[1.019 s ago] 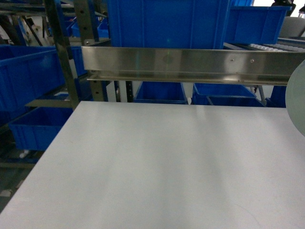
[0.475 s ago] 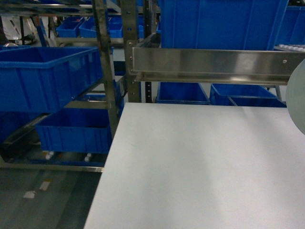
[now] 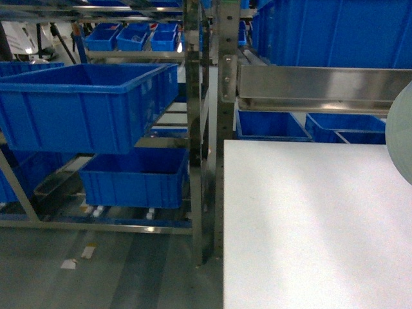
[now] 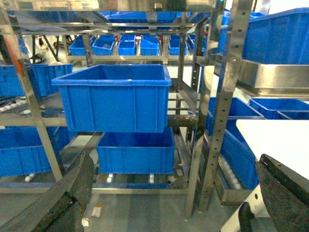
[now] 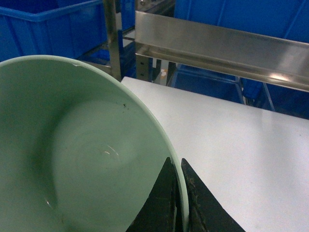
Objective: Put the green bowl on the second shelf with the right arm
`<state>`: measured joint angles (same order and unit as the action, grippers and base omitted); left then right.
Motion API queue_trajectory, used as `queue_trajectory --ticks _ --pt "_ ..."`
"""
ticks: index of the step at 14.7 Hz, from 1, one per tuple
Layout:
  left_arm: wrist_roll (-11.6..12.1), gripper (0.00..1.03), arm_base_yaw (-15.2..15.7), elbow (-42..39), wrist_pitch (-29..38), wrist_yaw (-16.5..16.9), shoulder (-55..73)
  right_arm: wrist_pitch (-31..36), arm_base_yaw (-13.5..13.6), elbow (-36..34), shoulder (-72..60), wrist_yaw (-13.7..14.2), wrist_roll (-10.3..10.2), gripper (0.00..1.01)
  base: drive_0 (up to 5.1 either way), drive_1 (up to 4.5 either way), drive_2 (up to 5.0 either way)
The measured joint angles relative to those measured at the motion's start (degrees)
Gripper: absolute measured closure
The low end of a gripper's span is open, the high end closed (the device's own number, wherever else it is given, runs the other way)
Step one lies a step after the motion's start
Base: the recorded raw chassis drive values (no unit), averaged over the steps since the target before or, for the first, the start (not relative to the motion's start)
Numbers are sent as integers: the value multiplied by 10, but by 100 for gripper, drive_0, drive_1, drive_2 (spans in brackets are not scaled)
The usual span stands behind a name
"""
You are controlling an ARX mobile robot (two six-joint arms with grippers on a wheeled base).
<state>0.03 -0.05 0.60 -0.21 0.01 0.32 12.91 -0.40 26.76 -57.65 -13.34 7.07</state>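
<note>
The green bowl (image 5: 72, 145) fills the left of the right wrist view, held up over the white tabletop (image 5: 241, 159). My right gripper (image 5: 176, 162) is shut on its rim, one finger inside the wall and one outside. In the head view only the bowl's edge (image 3: 402, 132) shows, at the far right; the right gripper itself is out of sight there. A steel rack tier (image 3: 322, 87) with a blue crate on it runs behind the table; I cannot tell whether it is the second shelf. My left gripper (image 4: 176, 193) hangs open and empty, facing the rack.
A steel upright (image 3: 205, 129) stands at the table's left edge. To its left, a large blue crate (image 3: 84, 106) sits on a rack tier with another crate (image 3: 132, 177) below it. Grey floor (image 3: 109, 270) lies beside the table.
The head view has shifted left: the table and steel beam slid to the right of the frame and the crate rack came into view. The bowl stays at the right edge.
</note>
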Motion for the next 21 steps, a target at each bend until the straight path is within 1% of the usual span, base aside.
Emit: queue_trajectory --ticks 21 --pt "0 5 0 0 0 0 0 3 0 0 0 0 0 99 -497 244 244"
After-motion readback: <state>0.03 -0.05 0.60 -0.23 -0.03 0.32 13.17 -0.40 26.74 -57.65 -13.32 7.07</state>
